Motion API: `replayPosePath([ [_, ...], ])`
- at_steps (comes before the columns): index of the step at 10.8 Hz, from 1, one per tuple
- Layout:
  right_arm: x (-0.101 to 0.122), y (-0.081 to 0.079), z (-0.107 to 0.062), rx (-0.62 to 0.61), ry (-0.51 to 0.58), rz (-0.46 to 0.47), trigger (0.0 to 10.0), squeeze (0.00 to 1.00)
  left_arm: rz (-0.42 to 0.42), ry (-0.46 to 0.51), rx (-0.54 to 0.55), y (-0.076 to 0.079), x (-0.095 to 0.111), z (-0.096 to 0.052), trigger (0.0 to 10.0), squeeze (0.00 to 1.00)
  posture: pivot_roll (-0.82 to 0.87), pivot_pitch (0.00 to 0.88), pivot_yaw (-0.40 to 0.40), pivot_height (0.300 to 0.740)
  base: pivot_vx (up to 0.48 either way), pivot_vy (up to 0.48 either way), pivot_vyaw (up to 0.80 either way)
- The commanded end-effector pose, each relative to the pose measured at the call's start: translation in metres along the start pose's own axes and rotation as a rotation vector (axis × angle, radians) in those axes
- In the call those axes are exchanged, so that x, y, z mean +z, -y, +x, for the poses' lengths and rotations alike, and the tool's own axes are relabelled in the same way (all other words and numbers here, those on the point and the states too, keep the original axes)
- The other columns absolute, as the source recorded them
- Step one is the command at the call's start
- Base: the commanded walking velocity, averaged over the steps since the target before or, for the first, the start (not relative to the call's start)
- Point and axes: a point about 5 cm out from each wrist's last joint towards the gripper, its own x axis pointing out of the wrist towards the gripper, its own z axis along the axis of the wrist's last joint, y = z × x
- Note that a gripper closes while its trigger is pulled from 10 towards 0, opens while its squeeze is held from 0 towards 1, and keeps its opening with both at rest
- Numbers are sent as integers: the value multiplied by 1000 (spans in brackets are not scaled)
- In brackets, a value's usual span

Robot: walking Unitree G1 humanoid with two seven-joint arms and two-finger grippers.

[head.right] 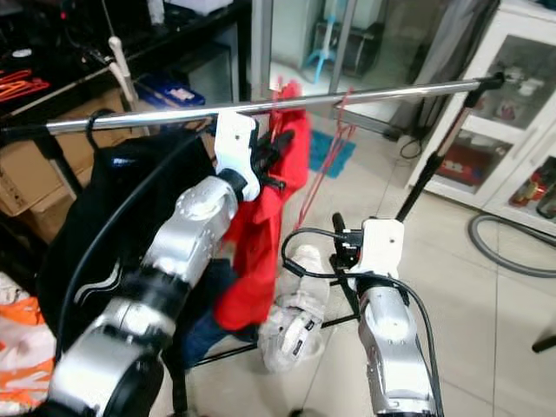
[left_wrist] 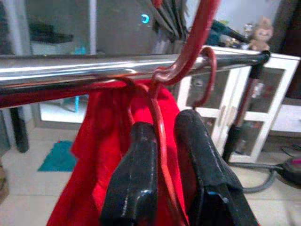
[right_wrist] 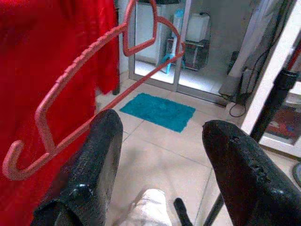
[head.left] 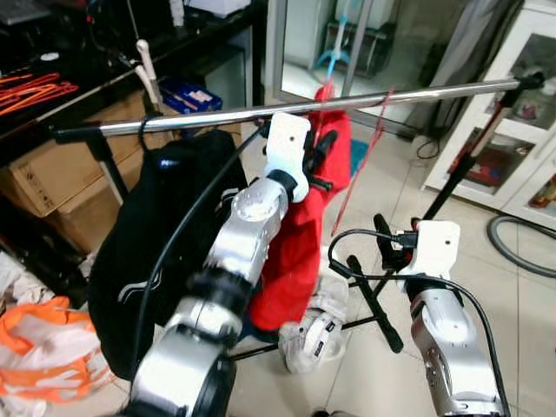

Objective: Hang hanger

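Your left arm fills the near foreground, reaching up so that the left gripper (head.left: 320,161) sits just below the silver rail (head.left: 417,94). Through its wrist camera you see the two black fingers (left_wrist: 136,183) close together with the thin stem of a red hanger (left_wrist: 162,141) pinched between them; that hanger's hook is held up above the rail, not resting on it. A red garment (head.left: 300,252) hangs from this hanger, just behind the gripper.

Your right gripper (right_wrist: 160,188) is lower and to the right, below the rail, with its fingers spread well apart and gripping nothing. Its camera looks past them at a second, bare red hanger (right_wrist: 89,99), whose hook is on the rail near the middle of its span, to the right of the garment, and which tilts steeply.

Near the rail's left end a black jacket (head.left: 165,234) hangs on a dark hook. The rail rests on black stands, one rising at its right end (head.left: 473,156). On the tiled floor lie white shoes (head.left: 317,334) under the garments, a teal mat (right_wrist: 157,110) farther off, and an orange and white bag (head.left: 43,347) at the left. Cardboard boxes (head.left: 61,178) sit under a dark shelf behind the jacket, and a white cabinet (head.left: 521,130) stands at the right.
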Motion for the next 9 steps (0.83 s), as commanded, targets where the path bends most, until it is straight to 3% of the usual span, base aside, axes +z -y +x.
replayPosePath([
  [1, 2, 2, 2, -2, 5, 8, 10000, 0, -14, 63, -67, 17, 15, 2, 0, 0, -68, 0, -7, 740, 0, 0, 0],
  [4, 2, 4, 1, -7, 4, 7, 10000, 0, -29, -25, -13, 3, -5, -35, 0, 0, -69, 0, -5, 740, 0, 0, 0],
  [7, 1, 9, 2, -15, -4, 10, 10000, 0, 18, -130, 161, -25, -28, -79, 0, 0, -55, 0, -9, 740, 0, 0, 0],
  [8, 1, 10, 2, -18, -4, 9, 10000, 0, 26, -151, 182, -25, -30, -92, 0, 0, -43, 0, -9, 740, 0, 0, 0],
  [9, 0, 11, 2, -21, -3, 8, 10000, 0, -22, -173, 192, -25, -34, -100, 0, 0, -39, 0, -12, 740, 0, 0, 0],
])
